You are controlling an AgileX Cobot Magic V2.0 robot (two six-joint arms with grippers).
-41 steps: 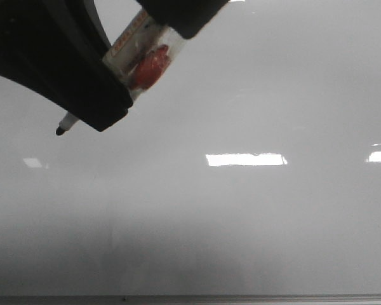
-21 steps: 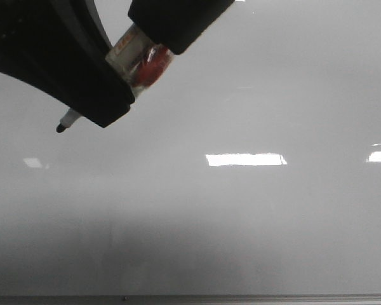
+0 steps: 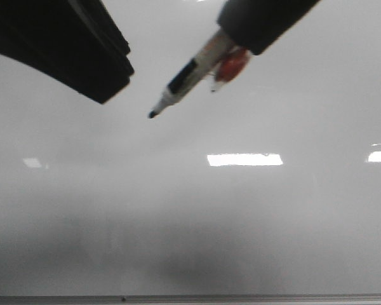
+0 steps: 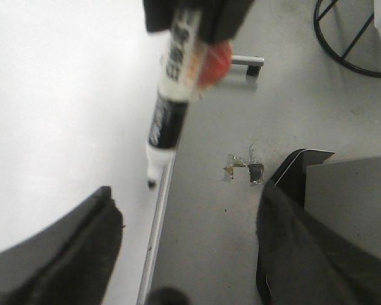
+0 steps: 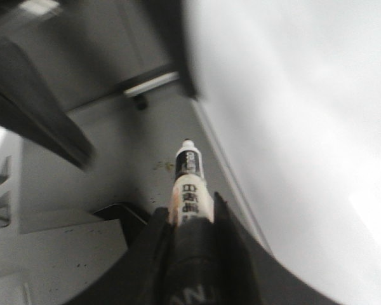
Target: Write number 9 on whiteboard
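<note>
The whiteboard (image 3: 254,216) fills the front view; its glossy surface carries bright reflections only, with no marker line visible. The marker (image 3: 187,73) hangs above it, black tip angled down and clear of the surface. The right claw (image 5: 189,219) is clamped on the marker barrel. The left claw (image 4: 184,254) stands apart, empty, fingers spread.

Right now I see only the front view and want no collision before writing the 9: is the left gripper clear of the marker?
Observer: Yes; the left wrist view shows the left gripper open, empty, apart from the marker.
Operator: The right's hold?
Observer: The right wrist view shows the right gripper shut on the barrel, bare tip poking out.
Operator: Tip position?
Observer: By the whiteboard's grey frame edge in the left wrist view; contact unclear.
</note>
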